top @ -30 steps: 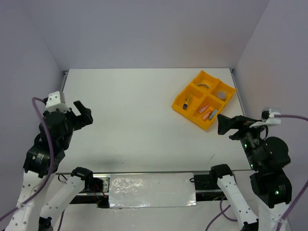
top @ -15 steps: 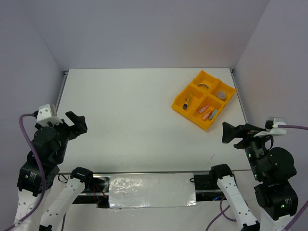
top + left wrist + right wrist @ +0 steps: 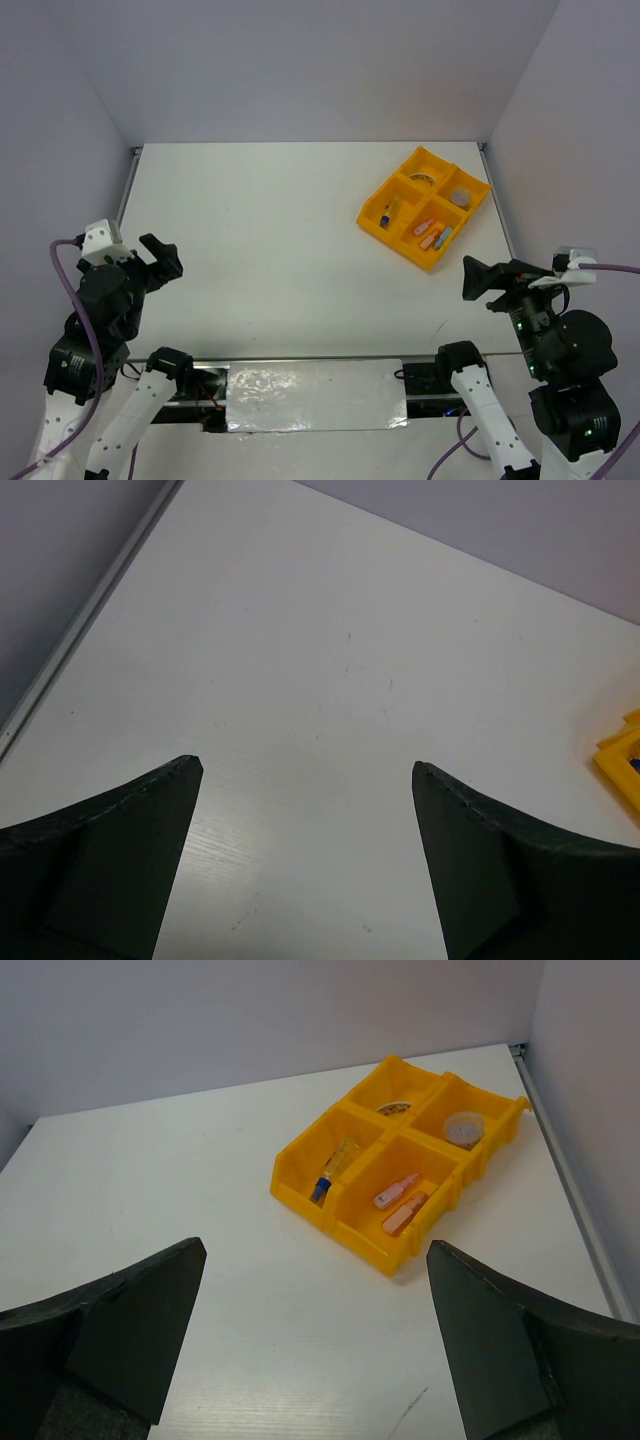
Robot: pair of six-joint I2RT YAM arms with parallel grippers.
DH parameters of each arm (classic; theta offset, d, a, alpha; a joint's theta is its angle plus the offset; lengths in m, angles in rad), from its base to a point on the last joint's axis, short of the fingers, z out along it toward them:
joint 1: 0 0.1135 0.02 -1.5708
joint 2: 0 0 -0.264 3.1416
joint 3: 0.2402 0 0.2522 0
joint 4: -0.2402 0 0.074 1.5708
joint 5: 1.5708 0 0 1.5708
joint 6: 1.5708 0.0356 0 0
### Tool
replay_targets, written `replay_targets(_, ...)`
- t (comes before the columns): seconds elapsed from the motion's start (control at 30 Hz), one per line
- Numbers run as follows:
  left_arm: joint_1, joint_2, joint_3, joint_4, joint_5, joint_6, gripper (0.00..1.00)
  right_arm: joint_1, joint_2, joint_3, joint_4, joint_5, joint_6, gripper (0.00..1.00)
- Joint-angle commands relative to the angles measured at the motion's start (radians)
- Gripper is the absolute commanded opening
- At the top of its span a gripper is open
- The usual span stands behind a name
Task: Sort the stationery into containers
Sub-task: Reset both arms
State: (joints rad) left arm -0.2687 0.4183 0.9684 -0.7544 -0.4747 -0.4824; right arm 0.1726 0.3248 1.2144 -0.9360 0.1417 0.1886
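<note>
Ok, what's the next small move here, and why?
Probably just park both arms. The tape ring, round piece, pen-like piece and short sticks each already lie in a compartment of the yellow tray, I see nothing loose outside it, and the left claw and right claw are open and empty.

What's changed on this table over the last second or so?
The left tool and the right tool, both open and empty, pulled back toward the robot's side of the white table. Nothing was grabbed or released. The bright yellow-orange plastic four-compartment tray and the small stationery pieces inside stayed put.
</note>
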Motion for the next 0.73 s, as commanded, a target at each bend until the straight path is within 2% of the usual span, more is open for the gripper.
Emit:
replay_targets(0.0, 0.002, -0.015, -0.034, 0.056, -0.041, -0.018, 0.99, 0.007, -0.020, 0.011, 0.008, 0.007, -0.006, 1.00)
replay_targets(0.7, -0.004, -0.021, -0.077, 0.102, -0.013, 0.002, 0.99, 0.007, -0.004, -0.081, 0.055, -0.045, 0.018, 1.00)
